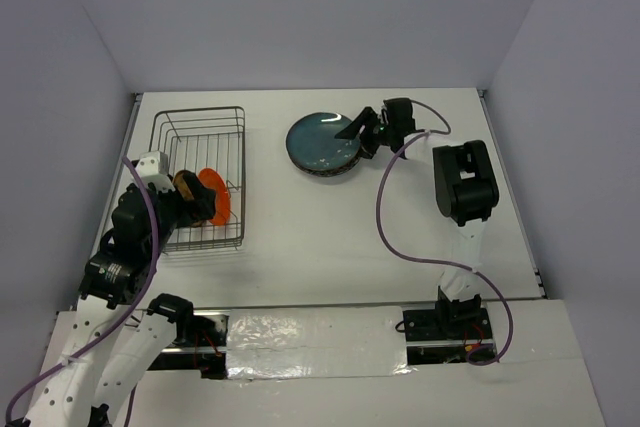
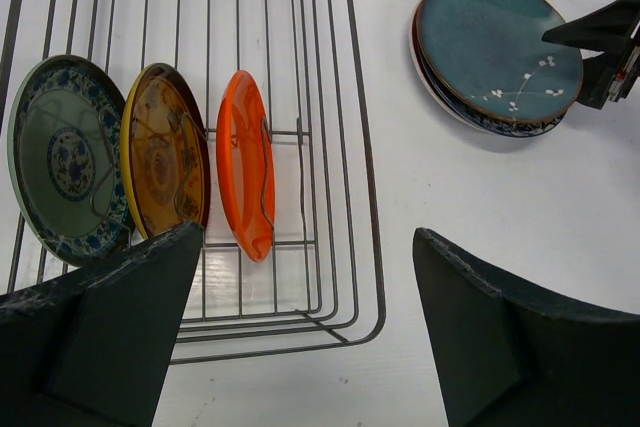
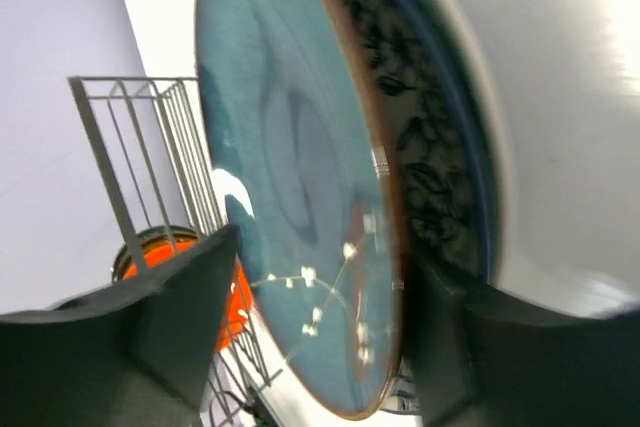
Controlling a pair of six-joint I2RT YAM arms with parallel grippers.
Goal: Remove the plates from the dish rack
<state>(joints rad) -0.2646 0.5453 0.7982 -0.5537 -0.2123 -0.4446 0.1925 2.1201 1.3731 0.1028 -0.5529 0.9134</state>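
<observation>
You have four plates (image 2: 245, 177) standing in the one dish rack (image 2: 345, 147) on the left, and one stack (image 2: 495, 47) of at least two further right.

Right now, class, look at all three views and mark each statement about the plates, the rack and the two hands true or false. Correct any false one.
1. Four plates stand on edge in the dish rack: a blue-patterned plate, an amber plate, a brown plate and an orange plate. True.
2. The dark teal plate stands in the rack too. False: it lies flat on top of the stack on the table.
3. The left hand grips the orange plate. False: it is open and holds nothing, above the rack's near end.
4. The right hand is at the edge of the stack. True.
</observation>
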